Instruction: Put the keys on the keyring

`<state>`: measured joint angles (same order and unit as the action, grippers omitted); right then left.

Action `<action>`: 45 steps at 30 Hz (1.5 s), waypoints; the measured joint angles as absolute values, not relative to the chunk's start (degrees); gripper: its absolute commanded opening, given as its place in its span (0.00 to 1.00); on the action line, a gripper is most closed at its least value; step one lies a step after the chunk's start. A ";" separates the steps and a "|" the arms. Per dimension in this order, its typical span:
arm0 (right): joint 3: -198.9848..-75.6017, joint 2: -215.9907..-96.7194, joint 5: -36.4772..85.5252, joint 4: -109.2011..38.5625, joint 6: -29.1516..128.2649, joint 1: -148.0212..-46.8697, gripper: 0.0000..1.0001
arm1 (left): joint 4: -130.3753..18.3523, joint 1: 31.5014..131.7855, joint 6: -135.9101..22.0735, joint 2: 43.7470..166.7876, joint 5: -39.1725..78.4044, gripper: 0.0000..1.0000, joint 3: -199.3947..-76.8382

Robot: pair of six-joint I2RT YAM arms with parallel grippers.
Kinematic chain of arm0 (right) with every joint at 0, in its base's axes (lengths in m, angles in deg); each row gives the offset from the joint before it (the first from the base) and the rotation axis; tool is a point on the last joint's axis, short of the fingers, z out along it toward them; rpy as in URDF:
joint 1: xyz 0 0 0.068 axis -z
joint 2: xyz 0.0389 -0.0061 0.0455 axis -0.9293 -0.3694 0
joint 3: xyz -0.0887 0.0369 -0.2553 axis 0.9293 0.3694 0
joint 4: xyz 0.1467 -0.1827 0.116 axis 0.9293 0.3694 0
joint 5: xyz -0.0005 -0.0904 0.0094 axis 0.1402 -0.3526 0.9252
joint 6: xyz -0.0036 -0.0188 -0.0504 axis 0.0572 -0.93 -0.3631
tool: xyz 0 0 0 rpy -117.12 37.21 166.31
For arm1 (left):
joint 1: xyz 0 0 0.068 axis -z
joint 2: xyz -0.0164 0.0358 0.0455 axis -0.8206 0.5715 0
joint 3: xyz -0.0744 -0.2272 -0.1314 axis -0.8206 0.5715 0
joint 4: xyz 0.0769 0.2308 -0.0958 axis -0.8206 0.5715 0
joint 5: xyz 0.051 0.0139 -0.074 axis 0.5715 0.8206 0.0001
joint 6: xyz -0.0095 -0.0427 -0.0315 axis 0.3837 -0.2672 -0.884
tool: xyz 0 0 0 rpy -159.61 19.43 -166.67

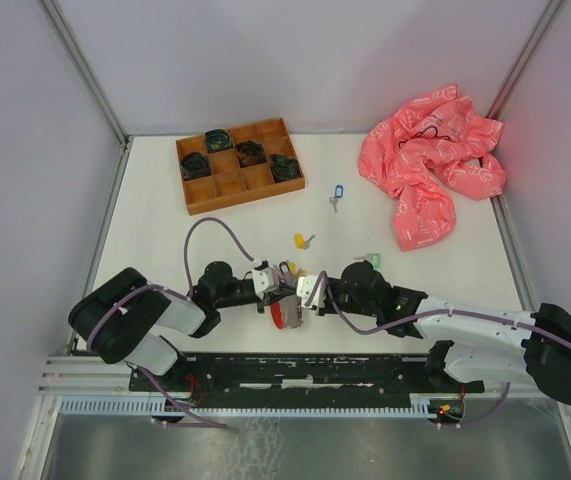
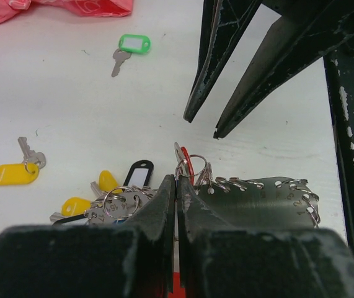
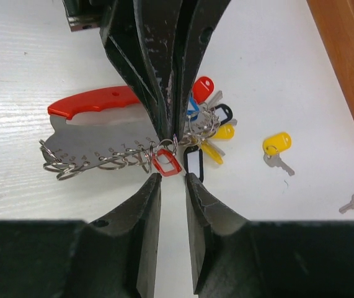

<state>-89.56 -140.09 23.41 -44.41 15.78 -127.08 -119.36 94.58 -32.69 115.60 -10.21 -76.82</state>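
Observation:
The keyring [image 3: 169,148] is a thin silvery ring with a red oval tag [image 3: 166,162]. It hangs at the edge of a bunch of keys [image 3: 211,121] with red, blue, black and yellow tags. My left gripper [image 2: 177,179] is shut on the ring, its red tag [image 2: 187,162] just past the tips. My right gripper [image 3: 173,180] is open, facing it, tips just short of the red tag. Loose keys lie apart: a green-tagged one [image 2: 133,43], a yellow-tagged one [image 3: 276,144] and a blue-tagged one [image 1: 339,190].
A flat metal plate [image 3: 102,133] with a red handle [image 3: 96,100] and a row of small rings lies beside the bunch. A wooden compartment tray [image 1: 237,165] stands at the back left. A crumpled pink cloth [image 1: 430,160] lies at the back right.

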 measured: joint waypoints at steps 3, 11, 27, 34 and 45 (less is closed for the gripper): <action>-89.47 -140.29 25.53 -45.91 14.73 -127.08 0.32 | -118.37 94.58 -32.74 115.55 -10.21 0.03 -76.84; -89.52 -144.11 29.42 -49.21 13.07 -127.08 0.34 | -116.28 94.58 -34.20 115.55 -10.21 0.03 -77.48; -89.60 -148.53 24.50 -54.22 13.53 -127.08 0.30 | -115.69 94.37 -35.54 115.55 -10.21 0.03 -78.05; -89.60 -148.70 23.87 -54.74 13.90 -127.08 0.25 | -115.49 94.37 -35.54 115.55 -10.23 0.03 -78.13; -90.04 -150.36 23.28 -53.61 13.97 -127.10 0.01 | -114.13 94.37 -35.60 115.25 -10.21 0.03 -78.13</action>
<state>-90.04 -150.36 23.28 -53.61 13.97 -127.10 -114.13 94.37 -35.60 115.25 -10.21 -78.13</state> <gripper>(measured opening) 0.027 0.043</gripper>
